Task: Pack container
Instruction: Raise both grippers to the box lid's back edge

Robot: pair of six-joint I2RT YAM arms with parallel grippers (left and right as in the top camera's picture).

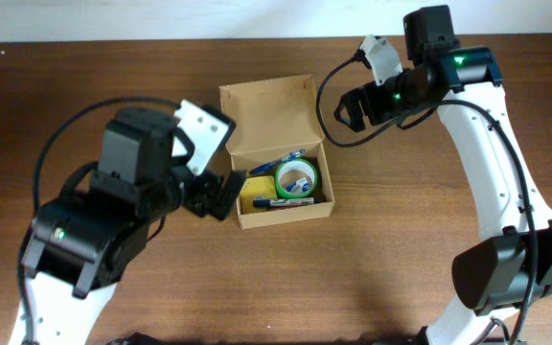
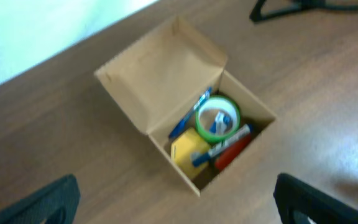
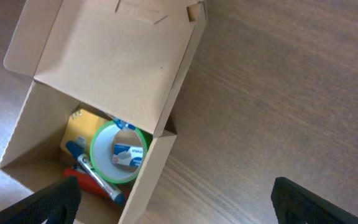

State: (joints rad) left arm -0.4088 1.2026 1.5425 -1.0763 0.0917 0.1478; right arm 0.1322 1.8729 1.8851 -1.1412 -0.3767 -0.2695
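The container [image 1: 271, 110], a tan cardboard box, stands at the table's middle with its flap lid open toward the back. Inside lie a green tape ring [image 1: 296, 178], a yellow pad [image 1: 254, 192], a blue pen [image 1: 281, 162] and a marker [image 1: 291, 202]. A small white-and-blue box [image 3: 128, 155] sits inside the tape ring [image 3: 118, 155], next to a red pen [image 3: 92, 181]. My left gripper [image 1: 220, 195] is open just left of the container [image 2: 160, 74], holding nothing. My right gripper [image 1: 351, 110] is open above the table, right of the lid [image 3: 117, 56], also holding nothing.
Brown wooden table [image 1: 401, 249] surrounds the box. The table's back edge meets a white surface [image 1: 161, 19]. My left arm's bulk [image 1: 103, 230] fills the front left, and my right arm [image 1: 496, 172] runs down the right side.
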